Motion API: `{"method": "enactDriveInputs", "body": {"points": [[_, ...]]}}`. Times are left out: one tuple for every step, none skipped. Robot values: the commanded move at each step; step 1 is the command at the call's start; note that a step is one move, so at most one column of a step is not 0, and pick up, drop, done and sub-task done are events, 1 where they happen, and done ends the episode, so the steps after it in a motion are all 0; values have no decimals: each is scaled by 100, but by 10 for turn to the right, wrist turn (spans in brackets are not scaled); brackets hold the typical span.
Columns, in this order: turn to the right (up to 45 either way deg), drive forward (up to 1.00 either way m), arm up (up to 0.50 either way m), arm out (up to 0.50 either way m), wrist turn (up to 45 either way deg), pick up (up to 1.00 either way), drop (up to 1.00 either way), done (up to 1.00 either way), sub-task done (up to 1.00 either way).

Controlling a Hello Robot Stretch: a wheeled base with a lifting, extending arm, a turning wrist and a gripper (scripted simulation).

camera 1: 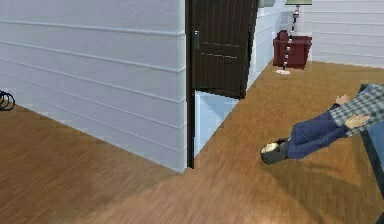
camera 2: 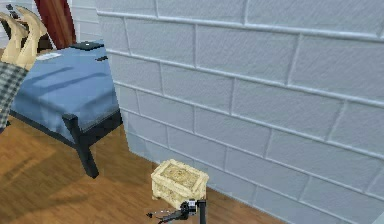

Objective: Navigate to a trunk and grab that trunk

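- Trunk (camera 2: 180, 182): small tan chest with a patterned lid, upright on the wood floor (camera 2: 60, 190) in the arm side view, low and just left of the middle, near the foot of the white block wall (camera 2: 260, 90).
- Gripper (camera 2: 168, 213): dark, at the arm side view's bottom edge, right below the trunk. Can't tell whether it's touching or just beside it.
- Fingers: thin and dark against the floor, so I can't tell their state. With the trunk standing right behind them, I also can't tell whether anything is held.
- Handling (judgement): looks like a rigid box with hard flat sides and no give, probably light for its bulk. The body is broad next to the fingers, so take it across a narrow edge or corner, low on the body. Taking it by the lid risks the lid hinging up, and the smooth faces could slip.
- Nearby: a bed (camera 2: 60, 85) with a blue cover and dark frame, well apart from the trunk at the arm side view's left.
- Forward view: dark door (camera 1: 220, 45) ajar in the white siding, a person's legs (camera 1: 320, 130) in jeans stretched across the floor at the right, and a dark red armchair (camera 1: 292, 50) far back.
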Motion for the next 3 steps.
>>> {"method": "enactDriveInputs", "body": {"points": [[0,0,0,0,450,0,0,0,0],[0,0,0,0,450,0,0,0,0],[0,0,0,0,90,0,0,0,0]]}}
